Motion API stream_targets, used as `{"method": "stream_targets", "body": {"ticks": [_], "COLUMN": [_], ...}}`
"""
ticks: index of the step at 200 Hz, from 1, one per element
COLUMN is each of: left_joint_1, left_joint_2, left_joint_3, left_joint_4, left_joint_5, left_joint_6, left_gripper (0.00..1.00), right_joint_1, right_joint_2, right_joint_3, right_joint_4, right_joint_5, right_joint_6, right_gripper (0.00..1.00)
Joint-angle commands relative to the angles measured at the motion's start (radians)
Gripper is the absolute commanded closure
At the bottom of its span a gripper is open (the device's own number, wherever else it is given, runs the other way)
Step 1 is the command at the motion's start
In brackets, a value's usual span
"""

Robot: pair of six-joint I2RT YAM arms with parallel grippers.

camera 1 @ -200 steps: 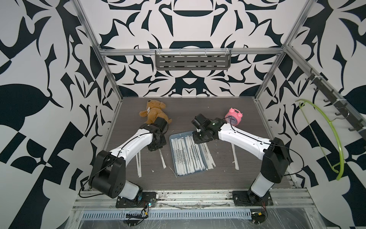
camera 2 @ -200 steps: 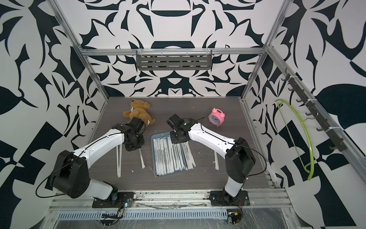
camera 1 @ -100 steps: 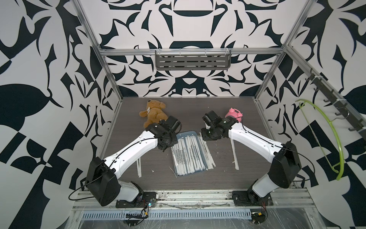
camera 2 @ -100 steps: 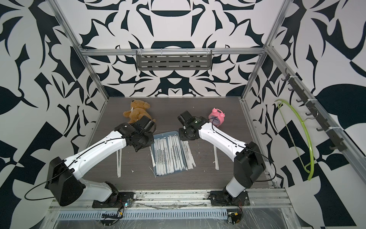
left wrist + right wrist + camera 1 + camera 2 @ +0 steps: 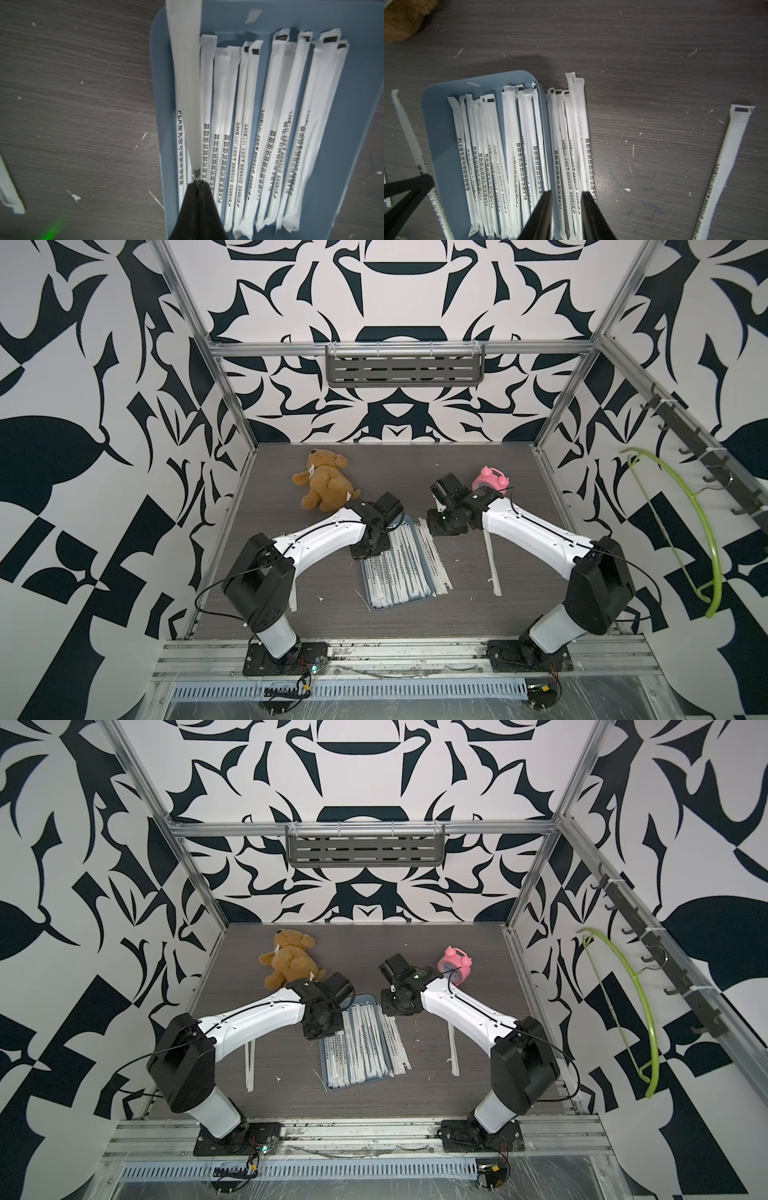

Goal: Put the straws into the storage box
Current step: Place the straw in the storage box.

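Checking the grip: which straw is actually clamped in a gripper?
The straw pinched near its middle by the left gripper, raised over the storage box's row; the other straws lie flat, ungripped.

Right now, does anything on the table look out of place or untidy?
Yes. A bundle of straws lies on the table just outside the storage box, beside its rim, not inside. One more straw lies alone farther away, and small white paper scraps are scattered over the table.
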Motion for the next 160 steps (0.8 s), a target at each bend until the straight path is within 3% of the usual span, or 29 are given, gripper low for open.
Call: {"method": "stream_targets", "body": {"ticks": [1, 110, 160], "left_joint_1": [-0.001, 0.008, 0.009], "left_joint_2": [0.036, 0.161, 0.174], "left_joint_3": [-0.001, -0.022, -0.015], "left_joint_4": [-0.014, 0.035, 0.034], "left_joint_5": [-0.005, 0.008, 0.004], "left_joint_6": [0.051, 0.057, 0.052], "left_gripper": [0.99, 0.96, 0.82], "right_joint_1": [0.000, 0.001, 0.001], "right_joint_2": [-0.010, -0.014, -0.014], "right_joint_3": [-0.013, -0.032, -0.027], "right_joint_4": [0.025, 0.029, 0.029], "right_joint_5": [-0.025, -0.030, -0.029], "right_joint_6": [-0.002, -0.001, 0.002], "right_gripper": [0.71, 0.71, 0.72]}}
